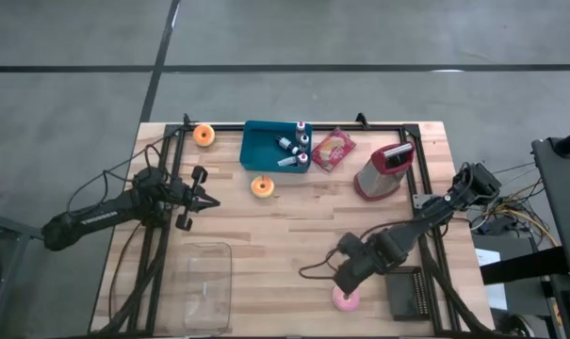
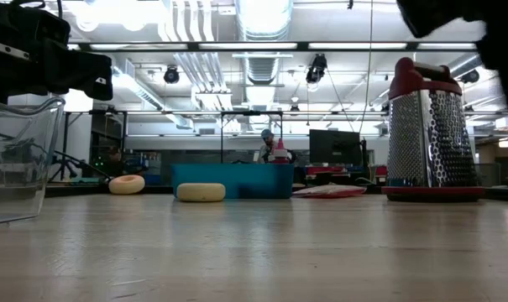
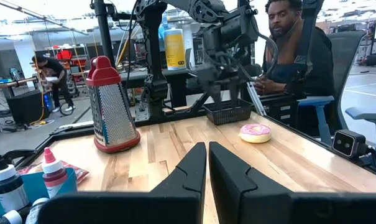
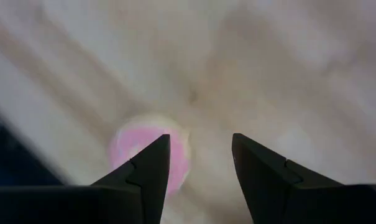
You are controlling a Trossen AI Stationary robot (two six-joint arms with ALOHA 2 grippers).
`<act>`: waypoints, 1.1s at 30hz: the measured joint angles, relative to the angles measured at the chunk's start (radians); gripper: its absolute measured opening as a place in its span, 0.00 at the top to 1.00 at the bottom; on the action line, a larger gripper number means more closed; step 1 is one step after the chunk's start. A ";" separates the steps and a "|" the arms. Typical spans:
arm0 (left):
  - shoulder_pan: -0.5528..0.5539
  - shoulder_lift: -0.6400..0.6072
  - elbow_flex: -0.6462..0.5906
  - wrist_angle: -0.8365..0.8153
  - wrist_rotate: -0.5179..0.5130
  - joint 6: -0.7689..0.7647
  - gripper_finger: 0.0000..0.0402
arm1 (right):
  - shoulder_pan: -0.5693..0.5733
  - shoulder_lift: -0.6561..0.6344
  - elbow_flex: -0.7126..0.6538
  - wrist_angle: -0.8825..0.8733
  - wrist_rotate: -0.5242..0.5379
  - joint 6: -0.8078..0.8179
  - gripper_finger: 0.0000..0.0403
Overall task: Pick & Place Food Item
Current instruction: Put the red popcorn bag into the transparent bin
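Right hand: the right hand (image 4: 199, 171) is above the near edge of the tabletop (image 1: 294, 235), fingers spread apart with nothing between them; it is moving and not lined up for a descent.
Pink-iced doughnut: the pink-iced doughnut (image 1: 346, 299) lies on the tabletop almost under the right hand, partly behind one finger in the right wrist view (image 4: 151, 154), so the gap looks off-centre over it.
Left hand: the left hand (image 1: 207, 201) is held over the tabletop on the far side of the table from the right hand, fingers nearly touching and empty; it appears to be waiting.
Clear container: a clear plastic container (image 1: 205, 285) sits well apart from the right hand, closer to the left hand; it is taken as a likely drop place, though the task does not say so.
Other doughnuts: two orange-iced doughnuts (image 1: 262, 185) (image 1: 203, 135) lie beyond the left hand, one just beside the blue bin (image 1: 259, 146).
Bin contents: small bottles (image 1: 295, 146) are kept in the blue bin, a snack packet (image 1: 333, 150) just beside it.
Box grater: a red-topped box grater (image 1: 382, 170) stands upright, well beyond the right hand.
Black basket: a black basket (image 1: 414, 293) rests just beside the pink doughnut.
Hard to make out: the doughnut is blurred in the right wrist view and absent from the low view; the right hand is only a little above it.
Person: a seated person (image 3: 293, 46) is seen beyond the tabletop.
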 joint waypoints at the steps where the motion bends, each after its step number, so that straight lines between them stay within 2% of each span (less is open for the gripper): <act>1: 0.000 0.000 0.000 0.000 0.000 0.000 0.94 | 0.000 0.000 0.000 -0.018 0.077 -0.017 0.57; 6: 0.000 0.000 0.000 0.000 0.000 0.000 0.94 | -0.044 0.000 -0.027 -0.048 0.499 -0.212 0.55; 8: 0.000 0.000 0.000 0.000 0.000 0.000 0.94 | -0.090 0.001 -0.046 -0.046 0.605 -0.341 0.55; 10: 0.000 0.000 0.000 0.000 0.000 0.000 0.94 | -0.144 0.007 -0.070 -0.032 0.665 -0.467 0.54; 17: 0.000 0.000 0.000 0.000 0.000 0.000 0.94 | -0.357 0.023 -0.146 0.088 0.671 -0.669 0.47; 25: 0.000 0.000 0.000 0.000 0.000 0.000 0.94 | -0.527 0.024 -0.185 0.205 0.661 -1.057 0.40; 31: 0.000 0.000 0.000 0.000 0.000 0.000 0.94 | -0.622 0.024 -0.222 0.348 0.537 -1.255 0.38; 33: 0.000 0.000 0.000 0.000 0.000 0.000 0.94 | -0.637 0.024 -0.245 0.373 0.535 -1.339 0.38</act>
